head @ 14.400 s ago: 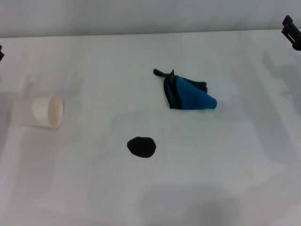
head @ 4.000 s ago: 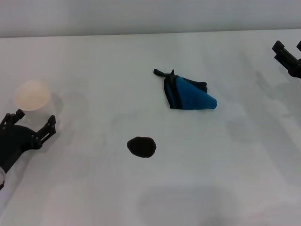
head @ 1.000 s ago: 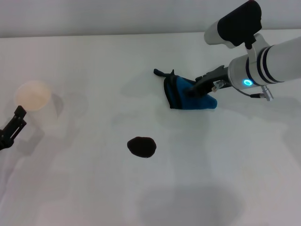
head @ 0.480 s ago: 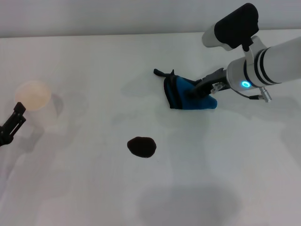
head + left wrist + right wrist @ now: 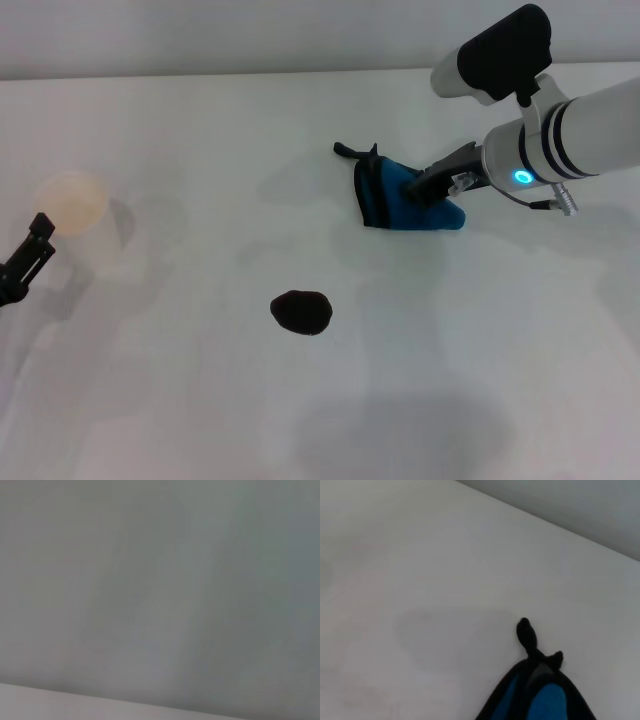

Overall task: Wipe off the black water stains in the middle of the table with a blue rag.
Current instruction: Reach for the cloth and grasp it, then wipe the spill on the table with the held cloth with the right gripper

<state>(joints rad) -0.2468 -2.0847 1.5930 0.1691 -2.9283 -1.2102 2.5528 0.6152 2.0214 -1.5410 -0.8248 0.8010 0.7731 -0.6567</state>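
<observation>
The blue rag with black edging lies bunched on the white table, right of the middle. My right gripper is down on the rag's right part, its dark fingers closed into the cloth. The right wrist view shows the rag's black tail and blue fold on the table. The black water stain, a small oval blotch, sits nearer the front, left of the rag and apart from it. My left gripper is at the table's left edge, only partly in view.
A white cup stands upright at the far left, just beyond my left gripper. The left wrist view shows only a plain grey surface.
The rag has bunched up and its tail has slid slightly right as my right gripper closed on it. The left gripper has edged a little further down at the left.
</observation>
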